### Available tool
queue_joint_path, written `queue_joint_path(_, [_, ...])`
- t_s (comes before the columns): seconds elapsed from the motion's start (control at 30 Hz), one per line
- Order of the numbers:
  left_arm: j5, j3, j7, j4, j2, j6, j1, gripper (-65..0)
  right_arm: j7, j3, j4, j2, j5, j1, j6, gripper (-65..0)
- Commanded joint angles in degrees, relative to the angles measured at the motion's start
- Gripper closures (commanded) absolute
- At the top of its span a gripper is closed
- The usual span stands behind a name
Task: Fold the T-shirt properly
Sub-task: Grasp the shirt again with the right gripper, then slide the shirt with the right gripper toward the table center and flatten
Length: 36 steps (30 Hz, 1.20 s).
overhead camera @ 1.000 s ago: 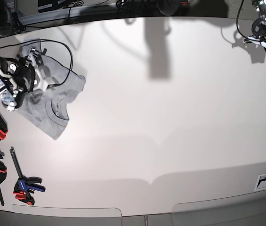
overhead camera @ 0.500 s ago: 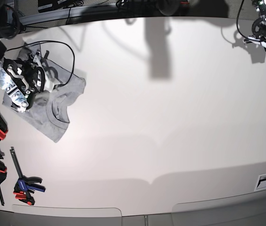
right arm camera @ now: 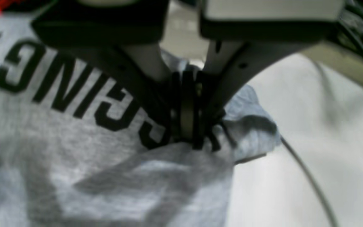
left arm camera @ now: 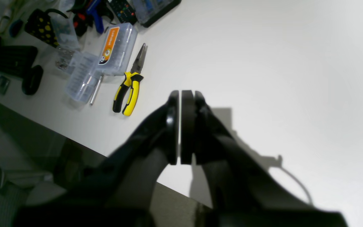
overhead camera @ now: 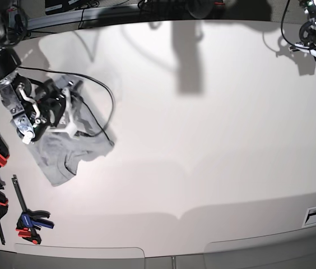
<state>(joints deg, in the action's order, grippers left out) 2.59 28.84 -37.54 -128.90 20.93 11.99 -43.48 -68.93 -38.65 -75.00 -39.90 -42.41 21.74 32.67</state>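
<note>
Right pincer (right arm camera: pixel 184 138) pinching T-shirt (overhead camera: pixel 74 154) fold near table (overhead camera: pixel 203 140) edge; left pincer (left arm camera: pixel 180 126) pressed together, empty.

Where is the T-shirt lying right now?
In the base view the T-shirt lies bunched at the table's far left, beside the red and blue clamps, with the right end effector shut on its fabric.
</note>
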Motion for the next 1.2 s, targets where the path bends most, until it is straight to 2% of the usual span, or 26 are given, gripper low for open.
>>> queue_joint_path(0.0, [-1.03,0.48,1.11,-0.94,0.68,0.24,-0.33,0.0,1.70,1.84,-0.35,1.22,-1.66,-0.42,-0.22,0.0])
queue_joint_path(0.17, [-1.03,0.48,1.14,-0.94,0.68,0.24,-0.33,0.0,1.73,11.45,-0.35,7.67,-1.22,-4.33,-1.05,0.0])
queue_joint_path(0.33, [-1.03,0.48,1.14,-0.94,0.68,0.24,-0.33,0.0,1.29,21.07,-0.39,12.28,-2.58,-6.47,-0.96,0.0])
queue_joint_path(0.57, [-1.03,0.48,1.14,-0.94,0.68,0.24,-0.33,0.0,-1.01,34.12,-0.98,12.39,-3.56,-6.54,-0.48,0.0])
queue_joint_path(0.7, [-1.01,0.48,1.14,-0.94,0.68,0.24,-0.33,0.0,-0.57,40.98,-2.64,12.50,-10.91,-6.51,3.08,0.0])
queue_joint_path(0.8, [-1.01,0.48,1.16,-0.94,0.68,0.24,-0.33,0.0,2.62,44.78,-3.76,13.68,-11.15,-6.47,3.96,0.0])
queue_joint_path(0.87, [-1.01,0.48,1.22,-0.94,0.70,0.24,-0.31,0.0,6.14,46.25,-3.76,15.69,-5.60,-6.34,3.43,0.0])
queue_joint_path(0.97, [-1.01,0.48,1.60,-0.94,0.68,0.26,-0.31,0.0,11.17,46.01,-3.74,20.06,6.69,-6.40,-0.83,0.0])
queue_joint_path(1.07, [-1.01,0.48,1.57,-0.94,0.68,0.24,-0.31,0.0,13.33,45.44,-3.74,24.61,14.25,-6.40,-3.80,0.0])
queue_joint_path(1.17, [-1.03,0.48,1.55,-0.94,0.68,0.24,-0.33,0.0,15.32,44.59,-3.74,27.61,23.65,-6.43,-8.31,0.0])
